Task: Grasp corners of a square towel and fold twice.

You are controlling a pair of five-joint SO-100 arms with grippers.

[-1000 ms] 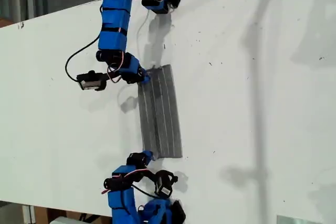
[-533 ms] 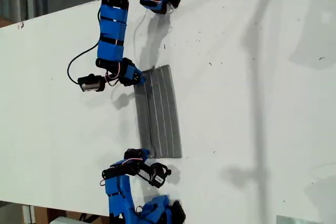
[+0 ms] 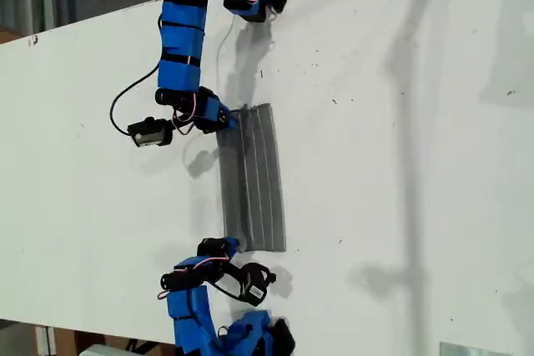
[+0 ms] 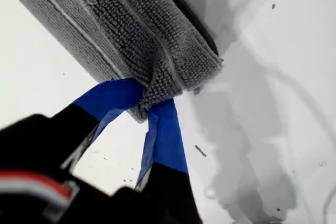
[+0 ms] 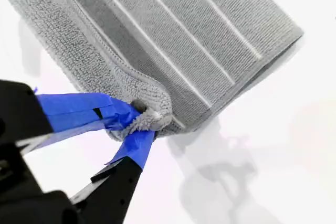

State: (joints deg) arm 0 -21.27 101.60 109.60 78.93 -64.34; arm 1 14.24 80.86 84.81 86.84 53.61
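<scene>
The towel (image 3: 253, 179), folded into a strip on the tabletop (image 3: 400, 164), looks soft, limp and light. My first gripper (image 4: 152, 103) and my second gripper (image 5: 137, 121) each have fingers pinching an end corner.

Both arms are built of bright blue plastic segments joined by black servo blocks, with thin black and red cables looping alongside. Blue tape wraps the black jaws' tips.
</scene>
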